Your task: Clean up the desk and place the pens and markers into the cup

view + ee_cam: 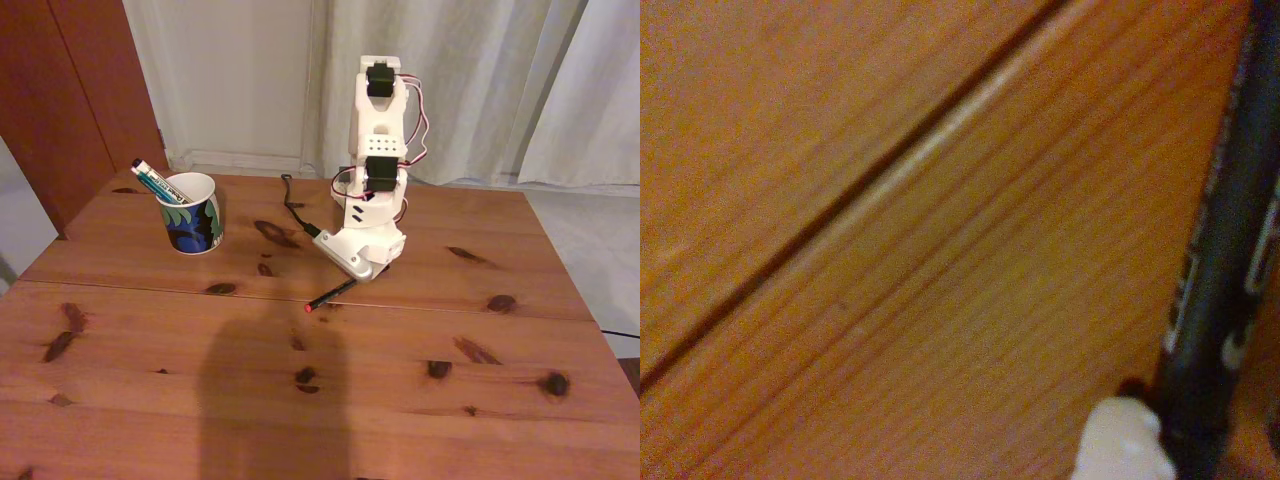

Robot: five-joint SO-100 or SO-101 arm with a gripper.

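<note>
With two sticks already standing in the cup (193, 213) at far left of the desk (300, 400), the teal-green pen (158, 184) and white marker (143, 168) count as done; the black pen (331, 295) lies mid-desk. The gripper (352, 262) sits low at its far end, one white fingertip (1120, 440) touching the barrel; opening cannot be judged.

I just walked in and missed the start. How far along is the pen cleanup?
Done: the teal pen and the white marker stand in the cup. In hand: the gripper is down at the black pen on the desk; the wrist view shows a white fingertip beside its barrel, though a grip isn't clear. Left: lift that pen into the cup.
</note>
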